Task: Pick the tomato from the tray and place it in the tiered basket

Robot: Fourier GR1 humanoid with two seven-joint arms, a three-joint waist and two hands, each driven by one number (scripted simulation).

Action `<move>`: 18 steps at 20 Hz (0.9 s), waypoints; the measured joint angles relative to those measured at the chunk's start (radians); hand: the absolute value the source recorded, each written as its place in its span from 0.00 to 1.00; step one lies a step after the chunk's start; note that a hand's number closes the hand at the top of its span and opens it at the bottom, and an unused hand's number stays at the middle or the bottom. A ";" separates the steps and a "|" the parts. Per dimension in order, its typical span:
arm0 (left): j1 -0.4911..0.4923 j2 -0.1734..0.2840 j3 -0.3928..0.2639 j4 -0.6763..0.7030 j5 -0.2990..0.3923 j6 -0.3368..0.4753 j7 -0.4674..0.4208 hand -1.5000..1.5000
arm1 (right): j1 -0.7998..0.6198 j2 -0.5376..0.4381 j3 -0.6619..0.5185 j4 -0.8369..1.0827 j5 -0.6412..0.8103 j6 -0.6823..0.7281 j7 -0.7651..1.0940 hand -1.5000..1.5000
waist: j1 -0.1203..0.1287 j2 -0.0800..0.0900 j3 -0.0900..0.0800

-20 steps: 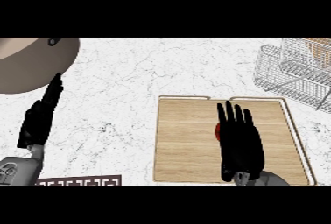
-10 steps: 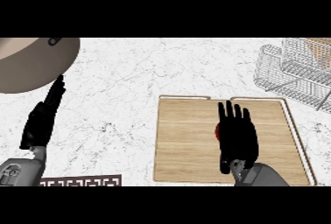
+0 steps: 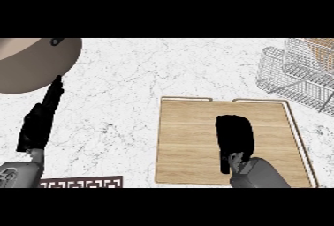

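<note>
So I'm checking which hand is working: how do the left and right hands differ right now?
The right hand sits over the wooden tray with its fingers curled down, a compact shape hiding whatever lies beneath; the left hand lies over the marble counter, off the tray. The left hand's fingers are straight, pointing toward the round brown pot. Both are black on grey forearms.

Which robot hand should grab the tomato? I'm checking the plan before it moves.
The right robot hand. It is already over the wooden tray, fingers curled down where the tomato would be, which it hides. The left robot hand rests far off on the counter, farther from the wire basket.
</note>
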State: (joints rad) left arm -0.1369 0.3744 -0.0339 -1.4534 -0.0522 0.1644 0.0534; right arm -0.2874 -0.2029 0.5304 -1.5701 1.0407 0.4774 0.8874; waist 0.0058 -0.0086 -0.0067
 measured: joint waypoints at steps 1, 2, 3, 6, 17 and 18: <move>0.000 -0.004 0.001 0.014 -0.003 0.000 -0.012 0.50 | -0.003 -0.017 0.010 0.002 0.009 0.007 -0.020 1.00 | 0.000 -0.001 -0.001; -0.008 -0.008 0.001 0.016 -0.009 0.005 -0.005 0.50 | -0.008 -0.018 0.022 0.008 0.022 0.010 -0.027 1.00 | 0.000 -0.003 -0.002; 0.000 -0.007 0.002 -0.007 -0.010 0.000 0.008 0.50 | -0.007 -0.016 0.026 0.004 0.031 0.015 -0.033 1.00 | 0.000 -0.003 -0.002; 0.004 -0.021 0.004 -0.014 -0.026 -0.004 0.013 0.50 | -0.009 0.012 0.020 0.006 0.052 0.021 -0.039 1.00 | -0.001 -0.002 -0.001; -0.018 -0.050 0.026 0.009 -0.048 -0.024 0.005 0.50 | -0.047 0.145 -0.105 -0.021 0.014 -0.093 0.011 1.00 | 0.007 0.012 0.006; -0.019 -0.049 0.025 0.008 -0.048 -0.028 0.003 0.50 | -0.075 0.157 -0.143 0.002 -0.010 -0.131 0.024 1.00 | 0.014 0.014 0.007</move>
State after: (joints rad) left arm -0.1562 0.3250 -0.0092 -1.4456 -0.0999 0.1367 0.0562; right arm -0.3629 -0.0463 0.3875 -1.5681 1.0302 0.3465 0.9115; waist 0.0197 0.0058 -0.0002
